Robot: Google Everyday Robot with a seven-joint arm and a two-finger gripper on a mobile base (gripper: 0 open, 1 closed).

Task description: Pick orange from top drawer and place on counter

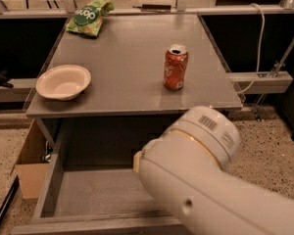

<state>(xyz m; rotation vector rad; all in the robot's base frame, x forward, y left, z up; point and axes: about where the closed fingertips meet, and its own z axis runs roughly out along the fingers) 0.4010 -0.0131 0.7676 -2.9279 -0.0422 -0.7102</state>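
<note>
counter (127,58) grey | can (175,68) red-orange | bowl (63,82) cream | hand hidden behind white arm (201,180)

So the arm (206,195) is a chunky, smooth off-white tube ending in a rounded joint cap (216,146). There's a thin tan ring (190,136) around it, a set of dark vent slots on top and one small dark hole (187,203) on the side. The gripper is hidden somewhere behind the arm.

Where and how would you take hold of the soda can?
Grip the soda can around its mid-body, coming from the near edge of the counter: it stands upright, round-sided. The gripper is hidden behind the arm over the top drawer.
</note>
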